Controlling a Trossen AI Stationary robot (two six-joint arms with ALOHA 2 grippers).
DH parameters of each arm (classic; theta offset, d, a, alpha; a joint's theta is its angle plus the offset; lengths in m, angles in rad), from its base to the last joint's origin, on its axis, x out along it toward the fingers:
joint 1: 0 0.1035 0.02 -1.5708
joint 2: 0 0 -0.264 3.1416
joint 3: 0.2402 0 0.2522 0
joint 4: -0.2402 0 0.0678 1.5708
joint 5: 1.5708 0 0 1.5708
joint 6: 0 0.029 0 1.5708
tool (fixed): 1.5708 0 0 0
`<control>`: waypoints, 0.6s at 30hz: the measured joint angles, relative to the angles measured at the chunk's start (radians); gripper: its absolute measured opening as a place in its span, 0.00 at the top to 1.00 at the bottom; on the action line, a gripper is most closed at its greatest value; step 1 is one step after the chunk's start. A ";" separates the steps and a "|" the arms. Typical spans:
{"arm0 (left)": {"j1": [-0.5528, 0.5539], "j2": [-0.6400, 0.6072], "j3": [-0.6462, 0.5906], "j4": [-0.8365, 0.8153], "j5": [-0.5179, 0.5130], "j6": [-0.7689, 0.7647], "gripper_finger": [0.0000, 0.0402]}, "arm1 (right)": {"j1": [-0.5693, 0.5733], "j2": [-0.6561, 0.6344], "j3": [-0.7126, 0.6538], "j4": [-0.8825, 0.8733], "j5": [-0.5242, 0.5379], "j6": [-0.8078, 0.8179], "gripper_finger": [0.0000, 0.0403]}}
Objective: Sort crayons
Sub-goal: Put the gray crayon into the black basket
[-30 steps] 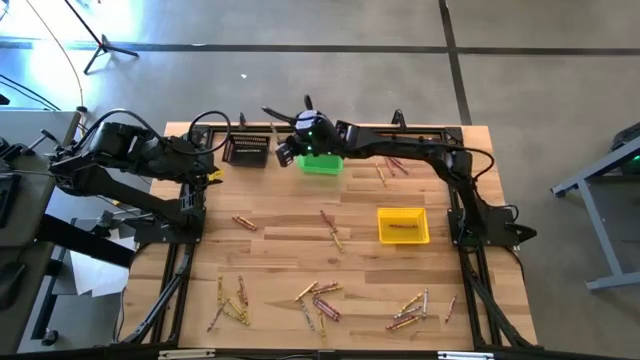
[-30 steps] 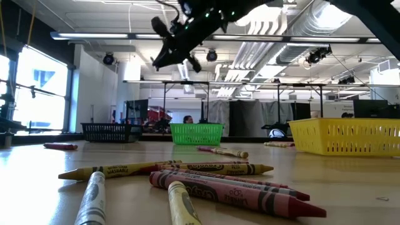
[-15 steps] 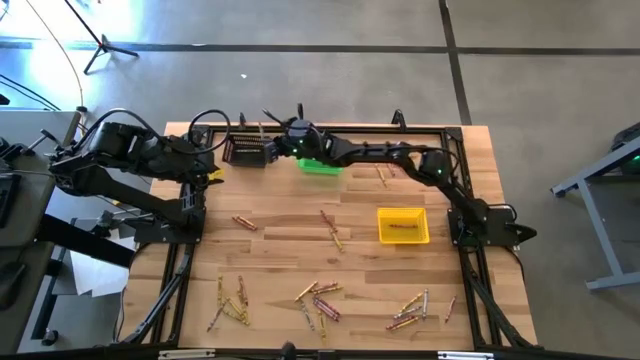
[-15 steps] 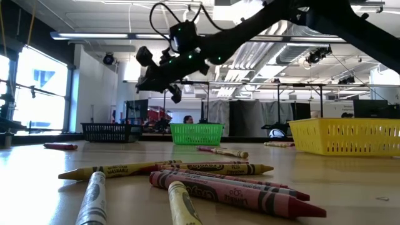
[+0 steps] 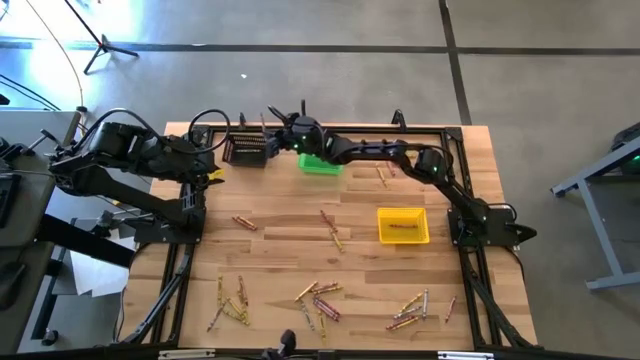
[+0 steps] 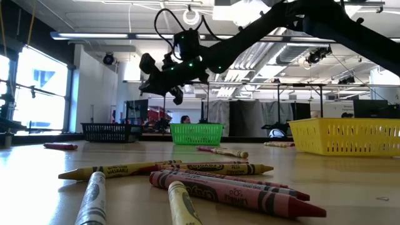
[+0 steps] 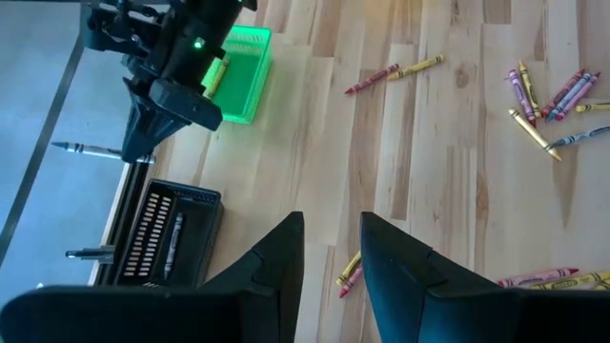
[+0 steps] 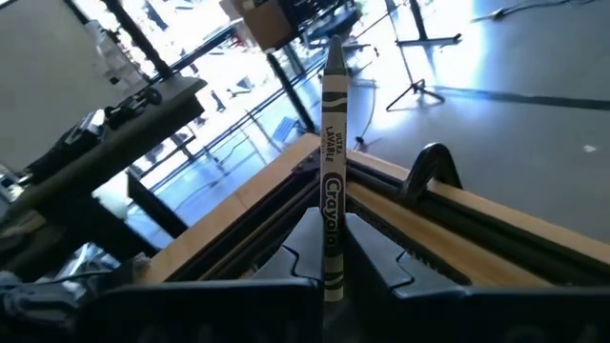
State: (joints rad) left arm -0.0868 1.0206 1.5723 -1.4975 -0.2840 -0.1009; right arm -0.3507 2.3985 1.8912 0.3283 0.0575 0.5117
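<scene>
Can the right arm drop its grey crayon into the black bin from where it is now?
Probably yes. The right gripper, shut on the grey crayon, hangs high between the green bin and the black bin, almost at the black bin's edge. Nothing stands between them.

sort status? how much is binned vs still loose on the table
Done: a few crayons already lie in the yellow bin, the green bin and the black bin.
In hand: the right gripper is shut on a grey crayon, up near the gap between the green and black bins. The left gripper waits open at the table's left edge.
Left: most of it. Loose crayons lie in clusters along the front and scattered mid-table.
</scene>
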 joint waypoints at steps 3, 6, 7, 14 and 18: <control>0.000 0.000 0.000 0.000 0.000 0.000 0.77 | -0.005 0.000 0.000 -0.002 -0.041 0.004 0.97; 0.000 0.000 0.000 0.000 0.000 0.001 0.77 | 0.003 0.000 0.000 -0.003 -0.050 -0.004 0.97; 0.000 0.000 0.000 0.000 0.000 0.008 0.77 | 0.005 0.000 0.008 -0.019 -0.051 -0.013 0.97; 0.000 0.000 0.000 0.051 0.000 0.078 0.77 | 0.020 0.046 0.158 -0.107 -0.040 -0.079 0.97; 0.000 0.000 0.000 0.097 0.000 0.079 0.77 | 0.016 0.101 0.281 -0.127 -0.042 -0.085 0.97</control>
State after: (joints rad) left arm -0.0864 1.0210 1.5723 -1.4008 -0.2838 -0.0219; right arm -0.3351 2.4999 2.1720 0.2009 0.0151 0.4267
